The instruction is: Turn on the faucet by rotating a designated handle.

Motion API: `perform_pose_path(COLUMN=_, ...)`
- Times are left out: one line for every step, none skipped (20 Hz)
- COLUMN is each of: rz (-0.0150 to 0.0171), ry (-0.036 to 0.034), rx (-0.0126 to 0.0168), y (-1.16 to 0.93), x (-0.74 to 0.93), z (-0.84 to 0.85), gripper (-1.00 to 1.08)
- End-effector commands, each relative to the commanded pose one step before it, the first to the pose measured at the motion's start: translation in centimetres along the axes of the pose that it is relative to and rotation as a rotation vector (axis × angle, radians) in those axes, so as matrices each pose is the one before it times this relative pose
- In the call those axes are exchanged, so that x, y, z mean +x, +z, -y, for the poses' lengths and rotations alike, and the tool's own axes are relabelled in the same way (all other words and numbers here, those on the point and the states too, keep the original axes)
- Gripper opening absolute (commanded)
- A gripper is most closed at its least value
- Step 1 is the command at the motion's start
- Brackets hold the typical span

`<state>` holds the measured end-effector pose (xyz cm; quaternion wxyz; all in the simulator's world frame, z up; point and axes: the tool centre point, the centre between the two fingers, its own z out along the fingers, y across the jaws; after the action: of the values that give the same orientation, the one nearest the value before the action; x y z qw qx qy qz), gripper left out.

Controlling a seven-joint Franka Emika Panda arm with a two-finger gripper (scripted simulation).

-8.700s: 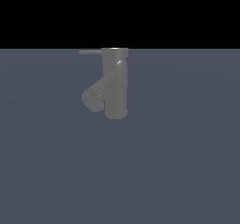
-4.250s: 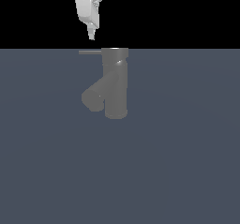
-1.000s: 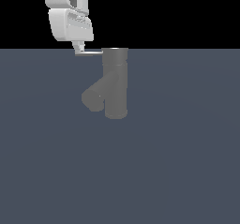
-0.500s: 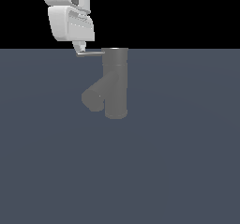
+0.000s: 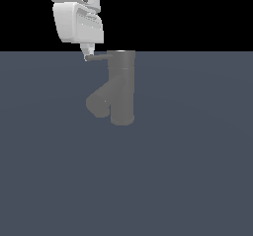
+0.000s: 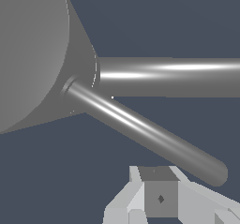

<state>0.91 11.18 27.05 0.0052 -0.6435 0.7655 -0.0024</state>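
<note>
The grey faucet (image 5: 123, 89) stands upright with its thick spout (image 5: 99, 100) branching down toward the exterior view's left. The thin handle (image 5: 100, 57) projects from the cylinder's top rim toward the exterior view's left. My white gripper (image 5: 87, 54) hangs over the handle's free end, its fingers together and touching the rod's tip. In the wrist view the handle (image 6: 145, 129) runs diagonally from the faucet (image 6: 28, 49), the spout (image 6: 173, 77) lies behind it, and my gripper (image 6: 158, 183) sits just beside the rod's end, shut with nothing between its fingers.
A flat dark blue-grey floor (image 5: 188, 171) spreads around the faucet. Behind it is black background. No other objects show.
My gripper has shifted slightly toward the exterior view's right and down. The handle's free end has moved with it, so the rod looks shorter and a little tilted.
</note>
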Motion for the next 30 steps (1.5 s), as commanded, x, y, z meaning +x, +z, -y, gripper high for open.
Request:
perform_pose_path(rz=-0.00479, ry=0.00874, rx=-0.00727, y=-0.022, x=1.265, z=-0.761, gripper=-1.0)
perform_pose_path(rz=0.0, ry=0.0, rx=0.0, y=-0.016, x=0.245, z=-0.244, gripper=-1.0)
perform_pose_path(rz=0.00001, ry=-0.00031, rx=-0.00062, y=0.016, x=0.23, z=-0.235, gripper=-1.0)
perform_pose_path(rz=0.0, ry=0.0, rx=0.0, y=-0.016, x=0.247, z=-0.246, gripper=-1.0)
perform_pose_path(rz=0.00001, ry=-0.00031, rx=-0.00062, y=0.016, x=0.233, z=-0.236, gripper=-1.0)
perform_pose_path(rz=0.0, ry=0.0, rx=0.0, y=-0.016, x=0.25, z=-0.248, gripper=-1.0)
perform_pose_path(rz=-0.00001, ry=-0.0003, rx=-0.00062, y=0.016, x=0.235, z=-0.238, gripper=-1.0)
perform_pose_path(rz=0.0, ry=0.0, rx=0.0, y=-0.017, x=0.252, z=-0.25, gripper=-1.0)
perform_pose_path(rz=0.0, ry=0.0, rx=0.0, y=-0.017, x=0.253, z=-0.251, gripper=-1.0)
perform_pose_path(rz=-0.00003, ry=-0.00028, rx=-0.00063, y=0.015, x=0.239, z=-0.239, gripper=-1.0)
perform_pose_path(rz=0.0, ry=0.0, rx=0.0, y=-0.019, x=0.256, z=-0.252, gripper=-1.0)
perform_pose_path(rz=0.0, ry=0.0, rx=0.0, y=0.0, x=0.0, z=0.0, gripper=-1.0)
perform_pose_path(rz=0.00144, ry=-0.01504, rx=0.00464, y=0.052, x=-1.163, z=0.187, gripper=-1.0)
perform_pose_path(rz=-0.00004, ry=0.00065, rx=-0.00024, y=-0.006, x=0.638, z=0.017, gripper=-1.0)
perform_pose_path(rz=-0.00008, ry=0.00112, rx=-0.00041, y=0.004, x=0.666, z=0.03, gripper=-1.0)
perform_pose_path(rz=-0.00005, ry=0.00065, rx=-0.00024, y=-0.006, x=0.647, z=0.018, gripper=-1.0)
perform_pose_path(rz=-0.00009, ry=0.00112, rx=-0.00041, y=0.003, x=0.674, z=0.031, gripper=-1.0)
perform_pose_path(rz=-0.00005, ry=0.00065, rx=-0.00023, y=-0.006, x=0.655, z=0.019, gripper=-1.0)
perform_pose_path(rz=-0.00008, ry=0.00092, rx=-0.00033, y=-0.001, x=0.672, z=0.026, gripper=-1.0)
perform_pose_path(rz=-0.00008, ry=0.00092, rx=-0.00033, y=-0.002, x=0.675, z=0.026, gripper=-1.0)
perform_pose_path(rz=-0.00008, ry=0.00092, rx=-0.00033, y=-0.002, x=0.678, z=0.027, gripper=-1.0)
perform_pose_path(rz=-0.00009, ry=0.00092, rx=-0.00032, y=-0.002, x=0.681, z=0.027, gripper=-1.0)
perform_pose_path(rz=-0.00009, ry=0.00092, rx=-0.00032, y=-0.002, x=0.684, z=0.028, gripper=-1.0)
perform_pose_path(rz=-0.00007, ry=0.00065, rx=-0.00022, y=-0.008, x=0.673, z=0.023, gripper=-1.0)
perform_pose_path(rz=-0.00012, ry=0.00113, rx=-0.00039, y=0.001, x=0.699, z=0.033, gripper=-1.0)
perform_pose_path(rz=-0.00011, ry=0.00092, rx=-0.00031, y=-0.003, x=0.69, z=0.03, gripper=-1.0)
perform_pose_path(rz=-0.0001, ry=0.0008, rx=-0.00027, y=-0.005, x=0.686, z=0.029, gripper=-1.0)
perform_pose_path(rz=-0.00012, ry=0.00092, rx=-0.0003, y=-0.003, x=0.692, z=0.033, gripper=-1.0)
perform_pose_path(rz=-0.00013, ry=0.00092, rx=-0.00029, y=-0.004, x=0.693, z=0.035, gripper=-1.0)
perform_pose_path(rz=-0.00011, ry=0.00065, rx=-0.0002, y=-0.005, x=0.557, z=0.032, gripper=-1.0)
